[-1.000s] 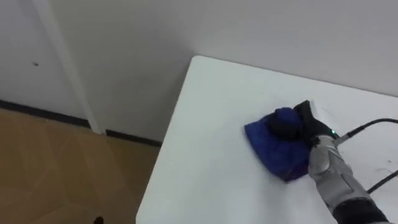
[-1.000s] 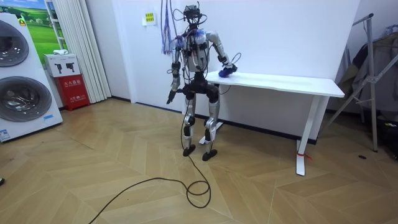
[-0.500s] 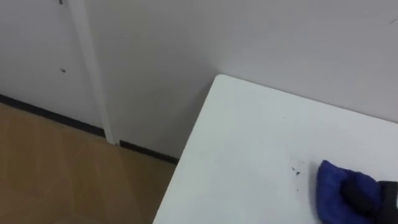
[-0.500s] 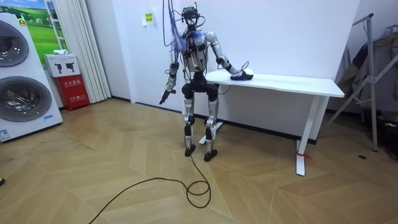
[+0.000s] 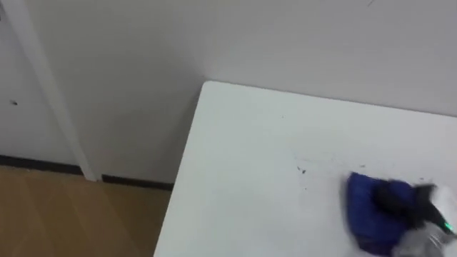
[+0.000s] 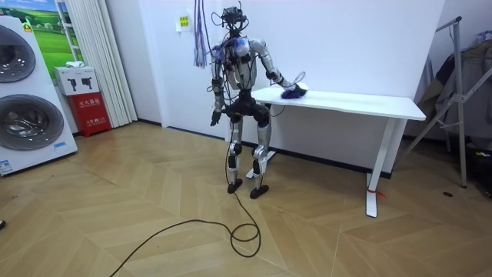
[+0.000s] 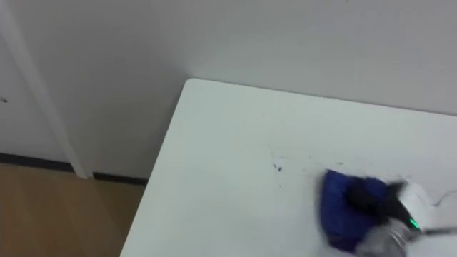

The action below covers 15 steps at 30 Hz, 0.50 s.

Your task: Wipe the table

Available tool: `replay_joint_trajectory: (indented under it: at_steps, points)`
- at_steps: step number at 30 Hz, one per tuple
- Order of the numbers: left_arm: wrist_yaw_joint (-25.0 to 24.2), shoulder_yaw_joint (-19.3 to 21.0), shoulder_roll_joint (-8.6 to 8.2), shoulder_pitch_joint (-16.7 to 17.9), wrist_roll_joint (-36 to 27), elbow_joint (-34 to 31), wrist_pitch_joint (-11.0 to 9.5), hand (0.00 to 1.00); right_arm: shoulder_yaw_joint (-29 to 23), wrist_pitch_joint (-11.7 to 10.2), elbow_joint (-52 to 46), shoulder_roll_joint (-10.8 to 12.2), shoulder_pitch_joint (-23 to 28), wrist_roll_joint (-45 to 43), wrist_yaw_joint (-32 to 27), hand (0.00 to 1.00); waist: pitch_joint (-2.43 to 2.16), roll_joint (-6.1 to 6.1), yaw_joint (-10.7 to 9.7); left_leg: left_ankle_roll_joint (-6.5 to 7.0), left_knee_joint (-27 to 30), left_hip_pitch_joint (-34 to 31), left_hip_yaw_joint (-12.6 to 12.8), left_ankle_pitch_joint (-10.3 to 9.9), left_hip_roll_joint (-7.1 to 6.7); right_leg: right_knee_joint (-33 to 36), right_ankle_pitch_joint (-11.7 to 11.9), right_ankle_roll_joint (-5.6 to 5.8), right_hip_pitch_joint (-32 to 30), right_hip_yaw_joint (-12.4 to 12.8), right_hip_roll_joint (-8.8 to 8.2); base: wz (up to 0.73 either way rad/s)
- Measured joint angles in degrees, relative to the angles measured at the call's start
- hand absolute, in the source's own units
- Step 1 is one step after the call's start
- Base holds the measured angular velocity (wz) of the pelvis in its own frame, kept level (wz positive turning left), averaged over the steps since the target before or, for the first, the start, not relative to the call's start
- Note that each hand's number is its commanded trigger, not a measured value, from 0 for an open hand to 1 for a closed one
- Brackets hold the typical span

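Under the right hand, a blue cloth on the table; fingers flat or curled, cannot tell. With loose pressure could slip, missing specks left of fingers.

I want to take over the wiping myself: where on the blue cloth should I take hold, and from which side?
Probably the bunched top of the blue cloth, from above: it lies in a low crumpled heap on the white table, with no lifted edge showing for a side pinch. The right robot hand covers its right part, so come at the free left part.
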Motion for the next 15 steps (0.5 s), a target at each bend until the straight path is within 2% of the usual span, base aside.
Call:
replay_joint_trajectory:
  at_steps: [1,2,3,4,5,6,8,9,10,11,12,13,14,15]
  points:
    - [-0.17,-1.79,0.0,0.07,-0.02,-1.43,0.04,0.0,3.8,-0.48,-0.55,1.48,-4.43,-0.6,2.65,1.0,0.93,0.07,1.37,-0.12,0.31,-0.85,-0.49,0.16,0.14,-0.05,-0.01,-0.43,-0.53,-0.57,0.06,0.21]
    - [-0.4,-2.33,0.01,0.04,-0.01,-2.12,0.05,0.0,4.95,-1.03,-0.5,1.73,-6.38,-0.62,3.79,1.0,1.3,-0.04,2.19,-0.29,0.51,-1.31,-0.62,0.31,0.22,-0.1,-0.06,-0.58,-0.83,-0.75,0.04,0.42]
    - [-0.97,-2.6,0.12,0.11,-0.06,-2.55,0.04,0.0,5.92,-2.85,-0.03,1.8,-9.5,-0.55,5.65,1.0,1.53,-0.22,3.89,-0.72,0.94,-2.55,-1.57,0.84,0.13,-0.36,-0.26,-0.9,-1.64,-1.52,-0.03,0.51]
    - [-1.23,-2.57,0.3,0.12,-0.1,-2.54,0.09,0.0,5.89,-3.62,0.67,1.79,-10.61,-0.14,6.03,1.0,1.52,-0.29,4.38,-0.5,0.94,-2.91,-2.48,1.15,-0.07,-0.4,-0.47,-0.93,-1.82,-2.23,-0.19,0.72]
    - [-1.39,-2.09,0.62,1.82,-0.15,-2.52,0.41,0.0,5.39,-4.4,1.62,1.77,-11.35,-0.03,6.14,1.0,1.47,-0.4,4.72,-0.44,1.32,-3.31,-3.9,1.32,-0.86,-0.2,-0.99,-0.78,-1.58,-4.07,-0.96,0.78]
    - [-1.65,-1.99,1.09,3.59,-0.53,-2.49,0.93,0.0,3.84,-5.08,2.57,1.5,-10.29,0.01,5.38,1.0,1.47,-0.48,4.58,-0.34,1.94,-3.76,-4.14,1.3,-0.73,0.11,-1.49,-0.41,-1.07,-5.92,-1.45,0.77]
    - [-2.46,-1.69,1.69,4.49,-2.25,-2.17,1.09,0.0,1.72,-6.4,8.17,-0.2,-7.09,0.4,3.04,1.0,1.53,-0.45,3.96,0.09,3.1,-4.03,-3.58,0.97,-0.5,3.49,-2.25,0.25,-1.23,-6.94,-2.38,0.97]
    - [-3.13,-1.02,2.16,4.59,-2.26,-1.5,0.9,0.0,-2.28,-10.12,10.05,-0.41,-2.97,1.97,-1.32,1.0,1.66,-0.24,2.05,0.32,3.64,-3.94,-2.78,1.03,-0.43,6.3,-2.7,0.95,-1.41,-6.67,-3.31,1.08]
    - [-3.29,-0.36,2.4,4.76,-2.13,-1.3,0.76,0.0,-4.06,-11.08,10.61,-0.54,-1.25,2.42,-2.91,1.0,1.59,-0.38,1.2,0.49,3.86,-3.7,-1.82,1.13,-0.33,8.08,-2.93,1.31,-1.56,-6.71,-3.91,0.81]
    - [-3.39,1.47,2.97,4.81,-2.05,-1.11,-0.06,0.0,-7.38,-12.41,12.06,-1.36,1.45,3.52,-5.56,1.0,1.52,-0.7,0.24,0.64,4.34,-3.58,1.31,1.1,0.32,11.45,-3.23,2.2,-2.48,-6.41,-4.79,0.14]
    - [-3.45,3.07,3.71,4.59,-1.51,-1.08,-1.24,0.0,-9.89,-12.47,12.97,-3.0,3.67,6.14,-7.54,1.0,1.42,-0.75,0.22,1.24,5.05,-4.45,5.23,0.68,1.15,15.2,-3.29,3.29,-4.39,-6.28,-6.42,-0.1]
    - [-3.48,3.75,4.1,4.27,-1.44,-1.06,-1.89,0.0,-10.93,-12.51,13.49,-4.0,4.72,7.83,-8.42,1.0,1.45,-0.72,0.01,1.63,5.66,-4.82,6.79,0.29,1.64,17.4,-3.81,3.66,-5.82,-6.59,-7.95,-0.11]
    - [-3.49,4.96,5.24,3.55,-1.32,-1.0,-2.91,0.0,-13.33,-12.49,14.67,-6.13,7.85,11.1,-9.86,1.0,1.24,-0.61,-0.65,1.56,6.87,-5.73,8.84,-0.51,2.86,22.37,-4.48,4.53,-7.69,-6.64,-11.7,0.28]
    - [-3.47,6.65,6.5,2.37,-0.67,-1.17,-4.14,0.0,-15.41,-12.47,15.8,-7.76,11.78,14.22,-10.73,1.0,0.82,-0.07,-1.23,1.39,8.21,-6.35,11.74,-2.25,5.33,24.14,-4.33,4.97,-8.07,-6.69,-14.91,0.36]
